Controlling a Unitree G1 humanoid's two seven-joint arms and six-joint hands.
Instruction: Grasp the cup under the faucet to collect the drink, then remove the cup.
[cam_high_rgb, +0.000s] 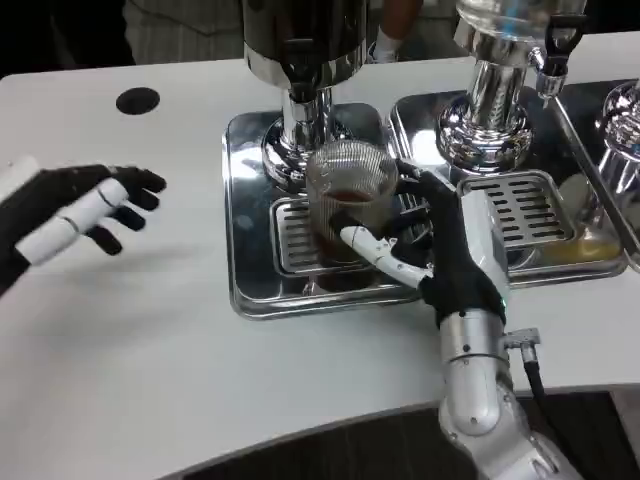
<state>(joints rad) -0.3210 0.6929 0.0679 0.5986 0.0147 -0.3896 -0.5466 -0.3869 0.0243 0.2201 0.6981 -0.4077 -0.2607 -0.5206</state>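
The ribbed clear cup (348, 195) stood on the slotted grate of the steel drip tray (250, 290), a little to the right of the faucet (303, 75) of the left dispenser, with dark drink pooled in its lower part. The right robot hand (425, 245) wrapped the cup from its right side, fingers closed round the wall, though blur made it hard to tell how firmly they pressed. The left robot hand (85, 210) hovered over the table (150, 380), well to the left of the cup, fingers loosely apart and holding nothing. To do this step well, the cup probably needed to stay upright and be centred under the faucet until the fill was enough. Removal looked best toward the near edge of the table, where open room lay; the second dispenser's base (490, 125) crowded the cup's right, and the tray's raised rim called for a lift first.
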